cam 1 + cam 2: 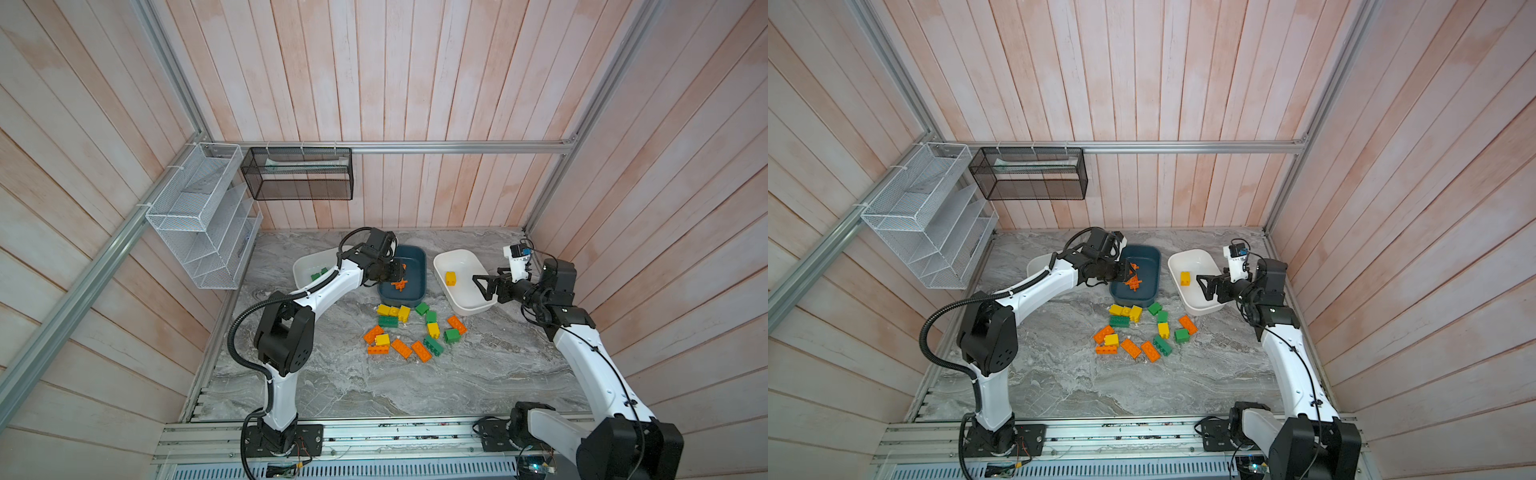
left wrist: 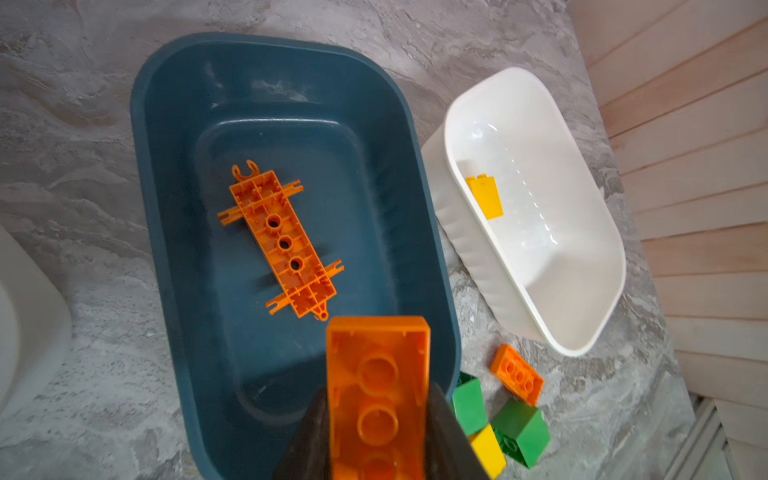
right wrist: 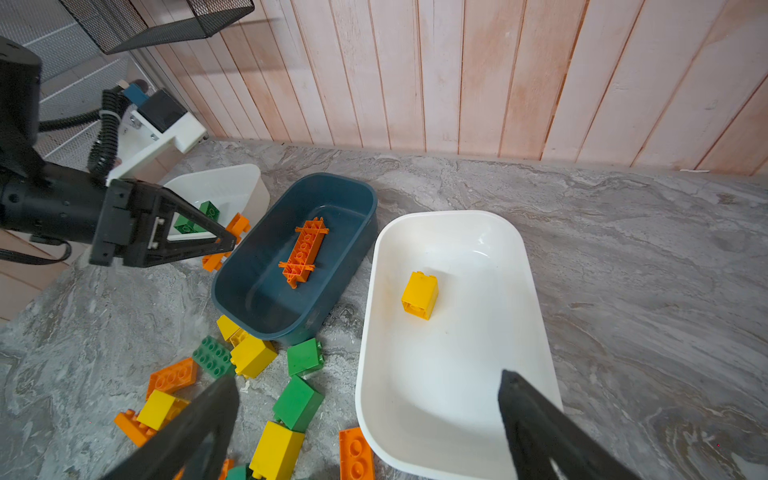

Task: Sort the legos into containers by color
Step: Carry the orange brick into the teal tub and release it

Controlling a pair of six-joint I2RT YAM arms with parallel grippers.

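A grey marbled tabletop [image 1: 332, 382] sits between pale pink plank walls [image 1: 415, 83]. The left gripper [image 2: 378, 388] is clamped on an oblong orange brick [image 2: 376, 353] at the rim of the teal tub [image 2: 174, 166]. The brick's hollow underside faces the wrist camera. In the right wrist view its long axis stands steeply, crossing the fingertips. A flat orange ribbed piece [image 2: 282, 241] lies underside up in that tub, roughly along its length. The right gripper [image 3: 365, 382], fingers wide apart, hovers over the right-hand white tub [image 3: 457, 374], which contains one yellow brick [image 3: 419, 295]. Loose legos [image 1: 411, 332] lie on the table in front of the tubs.
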